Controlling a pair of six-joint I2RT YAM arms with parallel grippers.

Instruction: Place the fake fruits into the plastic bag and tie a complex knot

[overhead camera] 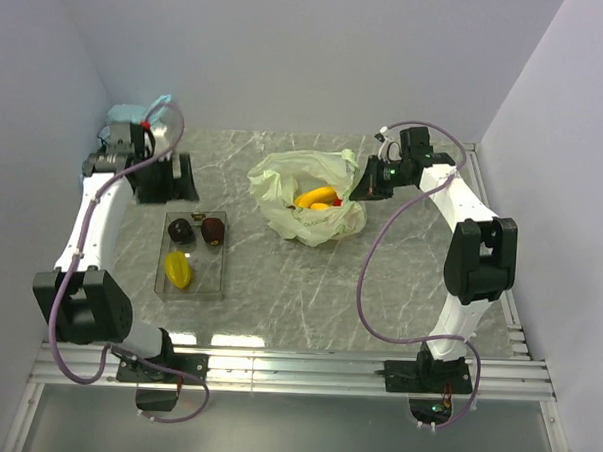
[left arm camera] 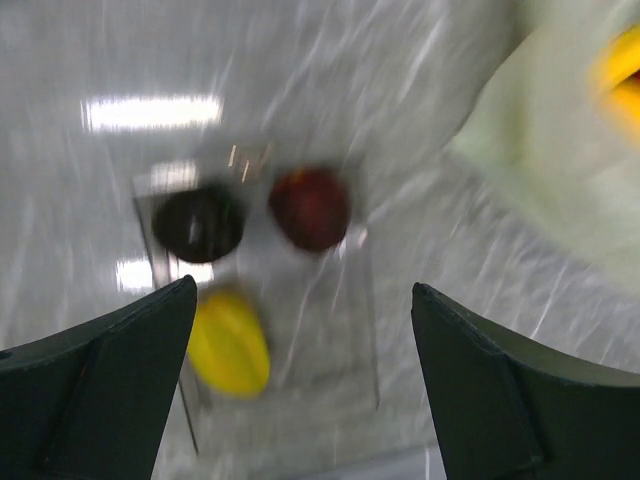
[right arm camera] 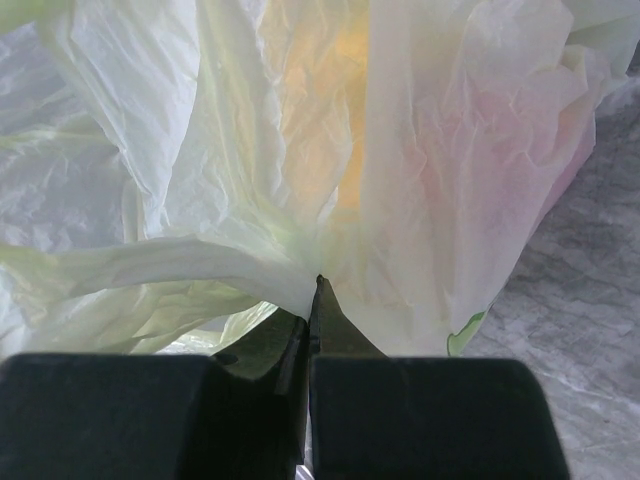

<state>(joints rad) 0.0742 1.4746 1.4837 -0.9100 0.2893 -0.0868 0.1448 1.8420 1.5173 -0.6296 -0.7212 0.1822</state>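
Note:
The pale green plastic bag (overhead camera: 283, 190) lies open at the table's middle back, with the yellow banana bunch (overhead camera: 316, 197) and a bit of red apple (overhead camera: 339, 201) inside. My right gripper (overhead camera: 366, 186) is shut on the bag's right edge; in the right wrist view its jaws (right arm camera: 318, 285) pinch a fold of the bag (right arm camera: 250, 150). A yellow lumpy fruit (overhead camera: 177, 270) and two dark pieces (overhead camera: 179, 230) (overhead camera: 213, 229) lie in the clear tray (overhead camera: 207, 280). My left gripper (overhead camera: 171, 180) is open and empty, above and behind the tray. Its view is blurred and shows the yellow fruit (left arm camera: 228, 342), both dark pieces (left arm camera: 198, 222) (left arm camera: 310, 207) and the bag (left arm camera: 540, 170).
A light blue bag (overhead camera: 136, 119) sits at the back left corner behind the left arm. Walls close in the table on the left, back and right. A metal rail runs along the near edge (overhead camera: 296, 361).

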